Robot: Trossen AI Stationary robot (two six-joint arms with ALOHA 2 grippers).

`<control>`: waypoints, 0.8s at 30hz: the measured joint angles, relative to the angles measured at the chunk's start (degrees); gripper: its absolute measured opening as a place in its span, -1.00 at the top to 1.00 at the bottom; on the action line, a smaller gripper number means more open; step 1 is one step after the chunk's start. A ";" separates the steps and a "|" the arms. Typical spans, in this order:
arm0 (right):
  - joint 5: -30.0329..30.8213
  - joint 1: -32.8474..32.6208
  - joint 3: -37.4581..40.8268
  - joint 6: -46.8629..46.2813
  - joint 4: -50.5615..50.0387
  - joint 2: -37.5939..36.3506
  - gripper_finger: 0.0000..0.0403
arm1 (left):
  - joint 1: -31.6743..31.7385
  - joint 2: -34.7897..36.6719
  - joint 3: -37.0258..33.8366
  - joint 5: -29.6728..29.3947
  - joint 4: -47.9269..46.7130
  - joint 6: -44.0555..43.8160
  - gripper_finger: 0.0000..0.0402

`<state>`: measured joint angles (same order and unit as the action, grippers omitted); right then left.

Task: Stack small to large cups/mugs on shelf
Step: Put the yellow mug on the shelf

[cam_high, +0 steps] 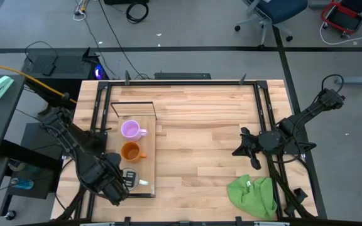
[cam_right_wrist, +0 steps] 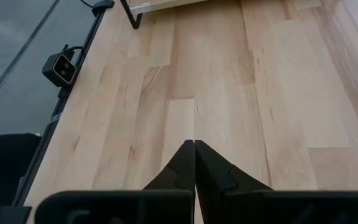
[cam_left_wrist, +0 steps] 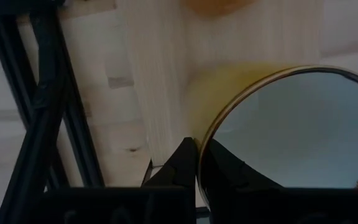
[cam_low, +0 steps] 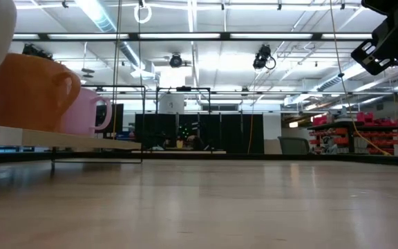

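Note:
A light purple mug [cam_high: 129, 130] and an orange mug [cam_high: 130, 152] stand upright on their bases in a row on the light-wood shelf [cam_high: 144, 164] at the table's left. Both also show in the low view, the orange mug [cam_low: 30, 90] in front of the purple one [cam_low: 87, 111]. My left gripper [cam_high: 128, 179] is over the shelf's near end, just near of the orange mug, shut on the white mug [cam_left_wrist: 291, 137]. The arm hides most of that mug from above. My right gripper [cam_high: 244, 150] is shut and empty above the bare table at mid-right. My left gripper pinches the white mug's rim [cam_left_wrist: 199, 152], with one finger [cam_left_wrist: 229, 171] inside the mug and the other [cam_left_wrist: 180, 163] outside it. The fingers come from above, pointing down. The mug's mouth faces up. I cannot tell whether its base rests on the shelf.
A crumpled green cloth [cam_high: 253, 196] lies at the table's near right corner. Black metal rails [cam_high: 266, 110] run along the table's left and right sides. Bare tabletop lies between the shelf and my right arm.

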<state>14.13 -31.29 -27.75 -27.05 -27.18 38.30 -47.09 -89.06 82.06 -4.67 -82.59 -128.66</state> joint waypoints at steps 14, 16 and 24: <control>0.00 0.00 0.00 -0.02 -0.02 0.01 0.96 | -0.72 -1.05 -0.02 -0.55 2.15 0.25 0.91; 0.00 -0.02 0.00 -0.02 -0.02 0.01 0.96 | -0.72 -1.04 -0.02 -0.44 2.50 0.32 0.91; 0.00 -0.02 0.00 0.00 0.00 0.01 0.96 | -0.72 -1.03 -0.11 -0.42 2.89 0.61 0.91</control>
<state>14.13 -31.31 -27.75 -27.05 -27.18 38.31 -47.81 -90.08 81.95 -5.09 -79.69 -128.05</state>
